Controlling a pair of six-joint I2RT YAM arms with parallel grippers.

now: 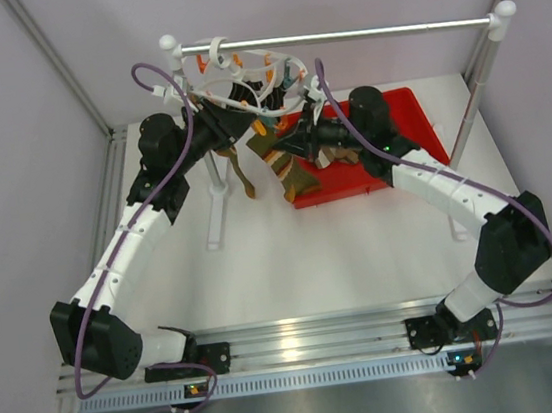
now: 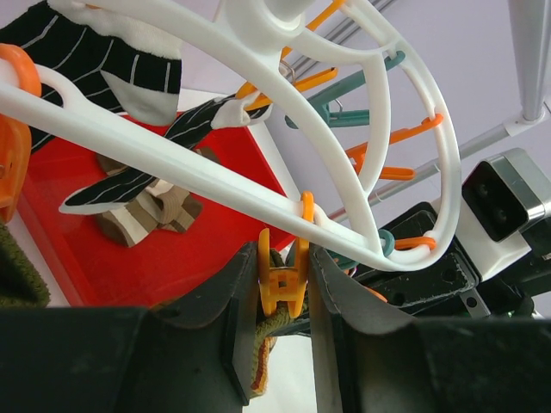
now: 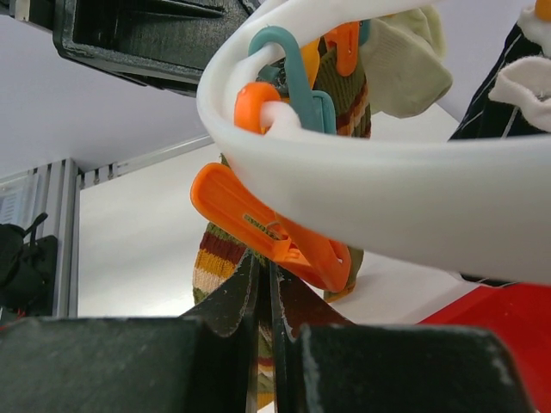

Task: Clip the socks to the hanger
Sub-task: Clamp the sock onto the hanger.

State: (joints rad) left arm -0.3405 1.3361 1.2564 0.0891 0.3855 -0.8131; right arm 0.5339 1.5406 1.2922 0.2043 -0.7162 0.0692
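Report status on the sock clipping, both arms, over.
Left gripper squeezing an orange clip on the hanger. Right gripper shut on a striped sock beneath the hanger. Nothing else in the way.

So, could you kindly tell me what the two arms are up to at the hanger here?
Both arms are working at the white hanger, which hangs from the silver rail. The left gripper pinches an orange clip on its rim, while the right gripper, shut on a striped sock, holds it up just beneath the ring. A black pinstriped sock already hangs from the hanger, and more socks lie in the red tray.
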